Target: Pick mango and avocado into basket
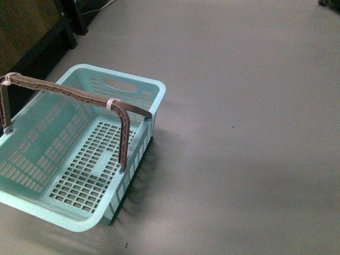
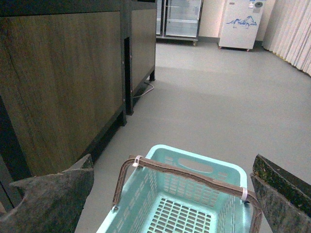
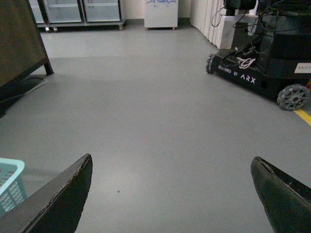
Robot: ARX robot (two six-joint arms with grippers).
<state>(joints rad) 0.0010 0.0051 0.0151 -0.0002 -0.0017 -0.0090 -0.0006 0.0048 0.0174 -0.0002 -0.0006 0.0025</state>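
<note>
The pale turquoise basket (image 1: 133, 85) stands on the grey floor at the left of the front view, empty, its brown handle (image 1: 69, 93) raised over it. It also shows in the left wrist view (image 2: 194, 167), below and ahead of my open, empty left gripper (image 2: 175, 194). My right gripper (image 3: 172, 194) is open and empty over bare floor, with a corner of the basket (image 3: 9, 182) at the edge of its view. No mango and no avocado is in view. Neither arm shows in the front view.
A dark wooden cabinet (image 2: 63, 82) stands beside the basket, also at the front view's top left (image 1: 26, 32). Glass-door fridges (image 2: 179, 19) and a white freezer (image 2: 240, 24) line the far wall. Another wheeled ARX robot base (image 3: 262, 58) stands to the right.
</note>
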